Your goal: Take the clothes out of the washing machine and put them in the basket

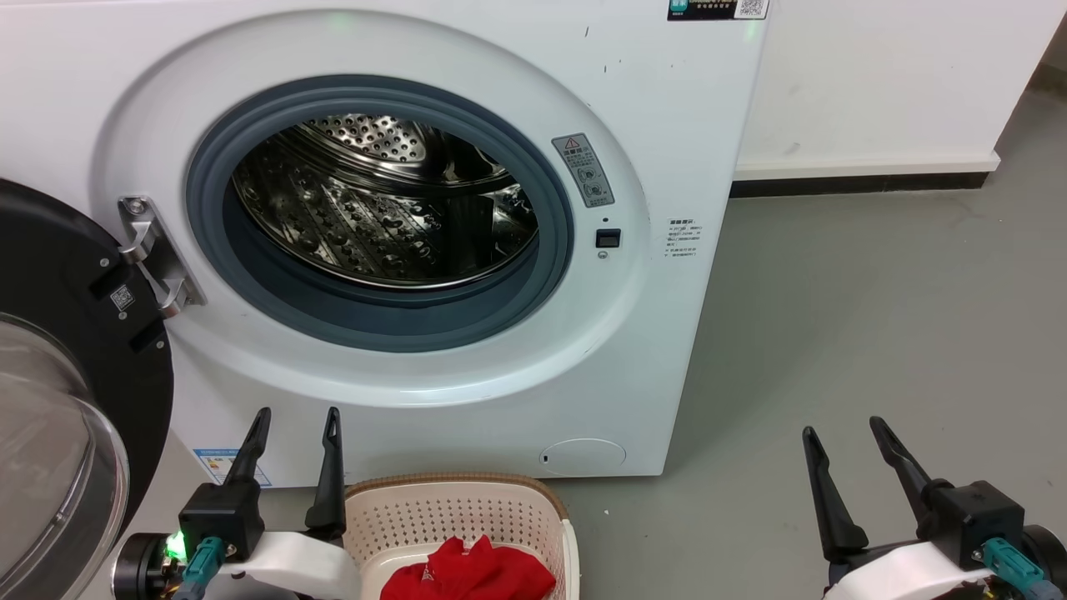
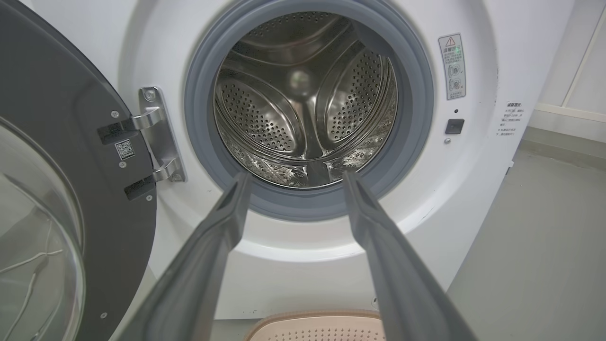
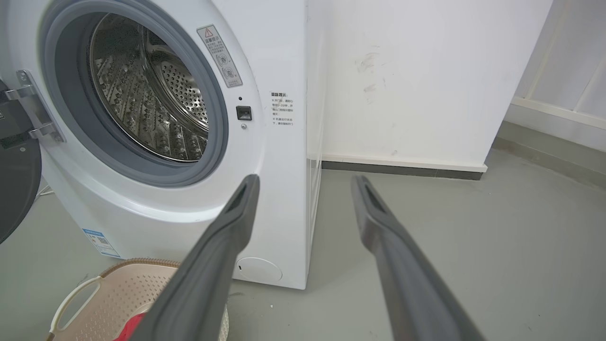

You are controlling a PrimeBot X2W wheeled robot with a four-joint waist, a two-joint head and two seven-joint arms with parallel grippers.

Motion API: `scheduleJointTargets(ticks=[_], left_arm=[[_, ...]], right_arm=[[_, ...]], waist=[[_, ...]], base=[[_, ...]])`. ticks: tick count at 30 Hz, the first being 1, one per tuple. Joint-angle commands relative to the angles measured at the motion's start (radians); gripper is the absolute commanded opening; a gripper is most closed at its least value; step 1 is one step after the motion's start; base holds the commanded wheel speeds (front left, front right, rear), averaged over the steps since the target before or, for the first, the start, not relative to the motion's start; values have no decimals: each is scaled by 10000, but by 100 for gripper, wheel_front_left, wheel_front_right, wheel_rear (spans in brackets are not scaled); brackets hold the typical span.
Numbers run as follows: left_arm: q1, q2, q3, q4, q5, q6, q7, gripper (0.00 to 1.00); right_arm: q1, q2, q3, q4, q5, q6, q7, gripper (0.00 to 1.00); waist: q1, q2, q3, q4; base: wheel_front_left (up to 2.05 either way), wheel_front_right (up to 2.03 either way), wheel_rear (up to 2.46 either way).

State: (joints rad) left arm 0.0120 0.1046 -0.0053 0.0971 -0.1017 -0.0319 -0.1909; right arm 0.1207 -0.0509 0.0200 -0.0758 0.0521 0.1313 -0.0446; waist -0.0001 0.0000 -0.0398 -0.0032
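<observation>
Low in the head view, just right of the left gripper [image 1: 298, 417]: cream-white perforated plastic basket [image 1: 450, 482] with brown woven-look rim, parked at the foot of the large white front-loading washing machine [image 1: 683, 125], with bright red fabric clothes [image 1: 471, 571] heaped inside. Right gripper [image 1: 842, 427] well apart at lower right; both pairs of long dark fingers spread, grasping nothing. Black-framed glass door [image 1: 75, 333] swung wide to the left. Along the left wrist view: parted fingers aimed at the porthole, perforated steel drum [image 2: 303, 94] bare wherever visible. Along the right wrist view: parted fingers aimed past the washer's corner at grey floor [image 3: 473, 227]. Emptying step apparently finished, or nearly. Calls next for checking the drum's hidden near bottom before reaching in again.
</observation>
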Motion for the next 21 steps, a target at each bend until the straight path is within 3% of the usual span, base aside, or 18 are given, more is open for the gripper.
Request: scheduleJointTargets(ticks=[1,19,20,21], left_arm=[[23,30,-11,-56,-41,43,9,100],[101,145,-50,-158,-237,182,62,100],[24,108,-44,-63,-205,146,47,0],[40,91,-40,35,-215,141,52,0]], right_arm=[[-69,15,23,-4,19,-11,-56,100],[-77,15,61,76,98,-11,-192,100],[-4,0,50,115,93,0,-126,0],[29,2,56,199,102,2,-116,0]], waist=[[1,0,21,-8],[1,0,89,-35],[1,0,90,-37],[1,0,91,-38]], base=[[0,0,0],[0,0,0],[0,0,0],[0,0,0]])
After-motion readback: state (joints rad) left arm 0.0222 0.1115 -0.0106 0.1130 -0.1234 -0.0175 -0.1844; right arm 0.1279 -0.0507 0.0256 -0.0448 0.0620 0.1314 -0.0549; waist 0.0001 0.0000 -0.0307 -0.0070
